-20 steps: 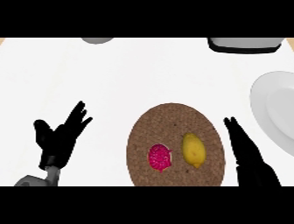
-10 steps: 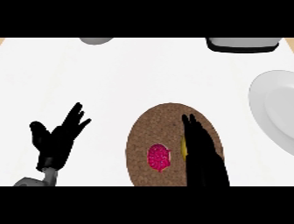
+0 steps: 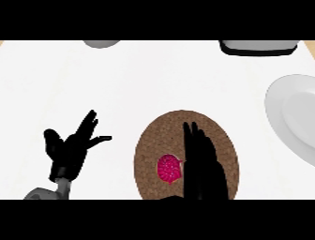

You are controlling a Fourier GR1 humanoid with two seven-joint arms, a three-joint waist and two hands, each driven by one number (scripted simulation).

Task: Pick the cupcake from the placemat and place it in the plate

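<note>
Leftmost, the left hand (image 3: 74,147) is seen resting on the white table (image 3: 153,79), its fingers spread apart and pointing up, with nothing held. Just right of it, near the lower edge, the round brown placemat (image 3: 153,140) is laid. On its near left part a pink, textured thing, taken to be the cupcake (image 3: 168,169), is found, touching or just beside the left edge of the right hand (image 3: 202,164). That hand is stretched flat over the middle of the mat, fingers straight and pressed together, pointing away; nothing is clasped. The yellow lemon seen there earlier is hidden under the palm. Further right, well apart from the mat, the white plate (image 3: 305,126) is set, partly cut by the right edge. At the far edge a grey round thing (image 3: 101,43) and a dark-rimmed container (image 3: 258,47) are partly shown.

The cupcake is judged light, soft and easily crushed, with a top that would smear. It should be taken low, by its sides, between thumb and fingers, not from above on the pink top. For that, the right hand would need to be shifted a little left and its fingers opened around the base before closing.
</note>
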